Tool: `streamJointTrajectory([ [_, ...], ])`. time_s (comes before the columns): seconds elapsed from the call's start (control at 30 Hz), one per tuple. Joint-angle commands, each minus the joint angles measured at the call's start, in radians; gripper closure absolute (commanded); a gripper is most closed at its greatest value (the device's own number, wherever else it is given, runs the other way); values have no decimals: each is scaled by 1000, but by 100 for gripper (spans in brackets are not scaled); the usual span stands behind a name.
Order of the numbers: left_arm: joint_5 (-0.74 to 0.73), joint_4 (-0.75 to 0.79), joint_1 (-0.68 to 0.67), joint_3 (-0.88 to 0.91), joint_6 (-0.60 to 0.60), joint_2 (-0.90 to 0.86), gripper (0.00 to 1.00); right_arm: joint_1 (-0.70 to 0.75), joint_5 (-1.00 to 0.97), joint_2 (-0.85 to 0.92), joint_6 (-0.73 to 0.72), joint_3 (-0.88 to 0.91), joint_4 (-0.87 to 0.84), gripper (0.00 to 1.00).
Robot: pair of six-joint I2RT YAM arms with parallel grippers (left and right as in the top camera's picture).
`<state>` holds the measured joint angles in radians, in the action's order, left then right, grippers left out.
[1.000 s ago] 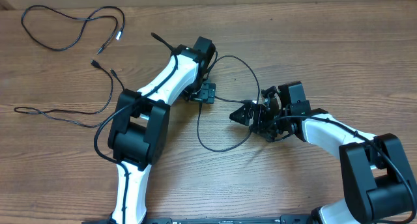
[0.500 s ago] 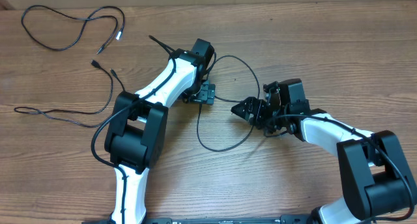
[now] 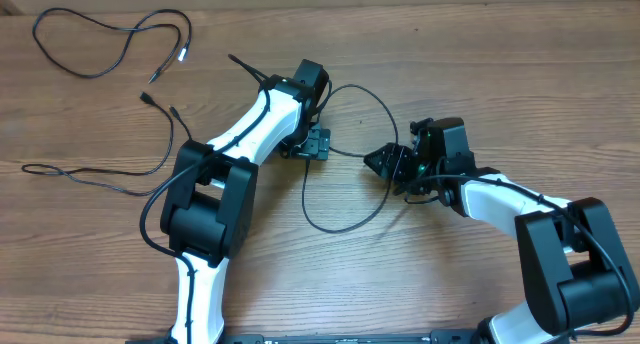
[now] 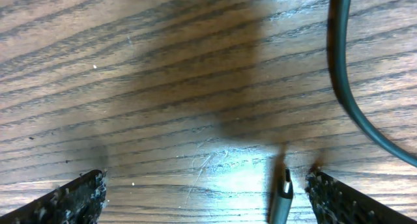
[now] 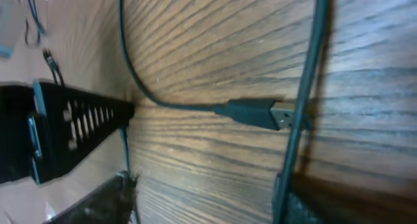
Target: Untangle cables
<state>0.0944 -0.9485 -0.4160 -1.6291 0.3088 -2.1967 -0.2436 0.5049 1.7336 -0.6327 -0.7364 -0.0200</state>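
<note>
Closing the left gripper (image 4: 205, 191), whose jaws are wide open, should catch the small dark plug end (image 4: 281, 193) sitting between its pads. That plug belongs to the thin black looped cable (image 3: 340, 230), which lies between both arms. The right gripper (image 5: 202, 199) looks open and empty, so grip beside the black USB plug (image 5: 257, 113), then pull apart slowly.

We've got thin black cables (image 3: 305, 189) lying loose and flat on the table (image 3: 520, 74). One wanders in open curves at the table's far-left corner and ends in a silver-tipped plug (image 3: 183, 55). Another runs as a long flat loop along the table's left side, with a plug end (image 3: 173, 113) pointing away. Mid-table there's a big open loop (image 3: 340, 230). Up close, its USB plug (image 5: 255, 112) lies flat, with a strand passing right at its tip.
</note>
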Motion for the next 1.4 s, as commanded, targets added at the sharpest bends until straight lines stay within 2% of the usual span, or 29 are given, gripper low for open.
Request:
streamJointTrajectory([
  [0.0, 12, -8, -1, 58, 2, -72, 0, -3, -2, 12, 8, 10, -1, 53],
  [0.1, 10, -9, -1, 58, 1, -72, 0, -3, 12, 12, 8, 10, 6, 67],
  [0.17, 10, -17, -1, 58, -21, -72, 0, -3, 12, 12, 8, 10, 14, 86],
  [0.23, 8, -35, -1, 57, -44, -72, 0, -3, 12, 12, 8, 10, 18, 96],
  [0.33, -78, -52, -1, 55, -163, -72, 1, 0, 12, 11, 8, 8, 18, 96],
  [0.5, -106, -132, -1, -5, -182, -58, 0, 63, 52, -39, 32, -24, 74, 96],
  [0.67, -119, -147, -1, -79, -182, 33, 0, 108, 53, -145, 171, -113, 269, 96],
  [0.7, -123, -151, -1, -109, -182, 85, 0, 114, 54, -191, 209, -160, 352, 96],
  [0.9, -121, -161, 2, -163, -183, 251, 0, 115, 59, -299, 329, -317, 577, 96],
  [0.93, -130, -152, 6, -166, -216, 310, 1, 115, 59, -337, 404, -389, 688, 96],
  [1.07, -217, -148, 12, -166, -429, 415, 3, 115, 77, -377, 507, -476, 830, 96],
  [1.17, -426, -196, 12, -166, -721, 491, 0, 115, 137, -405, 617, -570, 967, 96],
  [1.33, -575, -252, 12, -166, -972, 522, 0, 114, 262, -425, 671, -669, 1048, 96],
  [1.37, -575, -251, 12, -166, -978, 522, 0, 114, 280, -429, 682, -679, 1055, 96],
])
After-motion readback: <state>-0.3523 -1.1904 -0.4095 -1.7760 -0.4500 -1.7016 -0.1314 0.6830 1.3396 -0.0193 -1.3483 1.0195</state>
